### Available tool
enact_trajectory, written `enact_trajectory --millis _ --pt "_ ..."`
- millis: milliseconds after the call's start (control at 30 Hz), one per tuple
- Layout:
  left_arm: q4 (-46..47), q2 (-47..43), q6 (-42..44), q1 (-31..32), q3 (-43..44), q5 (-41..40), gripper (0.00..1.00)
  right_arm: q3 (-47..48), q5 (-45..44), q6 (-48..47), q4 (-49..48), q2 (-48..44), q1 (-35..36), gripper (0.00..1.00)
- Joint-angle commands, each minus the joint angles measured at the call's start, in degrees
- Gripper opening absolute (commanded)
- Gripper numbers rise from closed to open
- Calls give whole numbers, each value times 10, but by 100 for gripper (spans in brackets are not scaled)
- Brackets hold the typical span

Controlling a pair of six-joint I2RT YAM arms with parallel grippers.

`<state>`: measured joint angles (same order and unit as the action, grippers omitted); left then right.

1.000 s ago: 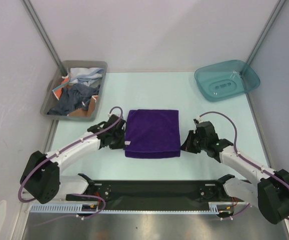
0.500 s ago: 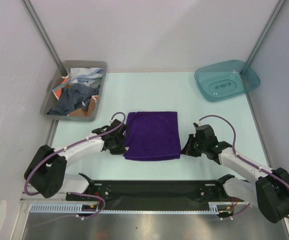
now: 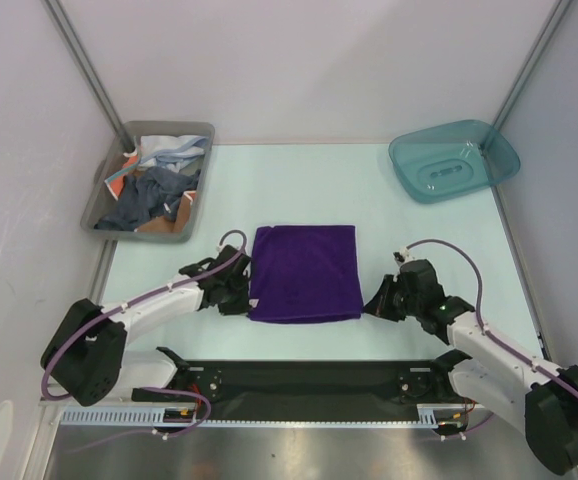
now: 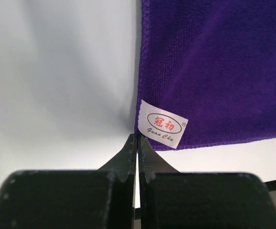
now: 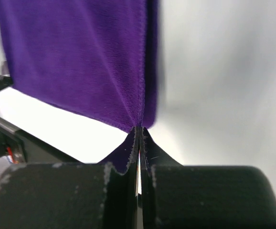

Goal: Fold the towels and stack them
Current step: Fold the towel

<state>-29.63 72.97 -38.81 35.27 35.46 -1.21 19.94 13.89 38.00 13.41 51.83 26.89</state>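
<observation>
1. The pale green tabletop [image 3: 299, 180] is carrying the folded deep purple towel [image 3: 304, 272]. The towel is lying flat between both sets of jaws and has slid nearer the arm bases over the last second.
2. The grey plastic bin [image 3: 97, 205], well beyond the left jaws, is holding the crumpled cloths [image 3: 154, 190] still to be folded.
3. The left gripper [image 4: 137, 138] is pinching the near-left corner, its tips closed beside the white label [image 4: 163, 125].
4. The right gripper [image 5: 139, 131] is clamping the near-right corner.
5. Judgement: the arms are repositioning the towel for a further fold.
</observation>
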Motion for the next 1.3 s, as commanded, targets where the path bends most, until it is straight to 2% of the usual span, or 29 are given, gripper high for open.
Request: enact_trajectory --millis 0,167,267,433,667,867,1100,1133,1200,1233,1267 --pt "10 -5 -14 5 -16 -4 0 -17 -10 10 2 1 1 0" --pt "16 -8 -15 5 -24 1 0 -29 -15 9 -1 -9 0 0" --pt "-7 -16 -11 5 2 -4 0 -1 -5 -2 3 -15 0 0" --pt "-57 -61 -13 9 57 -6 0 65 -6 -19 81 -26 -6 0" --pt "-23 -66 -29 13 -10 22 0 3 6 -5 103 -76 -7 0" --pt "18 -44 -35 16 -59 24 0 -32 3 22 75 -59 -6 0" --pt "45 -5 -37 25 -68 29 0 -44 11 27 45 -45 -4 0" --pt "41 3 -36 25 -60 26 0 -43 14 24 42 -45 -4 4" --pt "25 10 -33 25 -50 16 22 -38 17 23 39 -46 -4 13" --pt "4 13 -29 25 -31 14 31 -26 16 23 42 -47 -4 21" --pt "-9 13 -27 25 -20 -3 39 -17 12 21 54 -47 -4 25"
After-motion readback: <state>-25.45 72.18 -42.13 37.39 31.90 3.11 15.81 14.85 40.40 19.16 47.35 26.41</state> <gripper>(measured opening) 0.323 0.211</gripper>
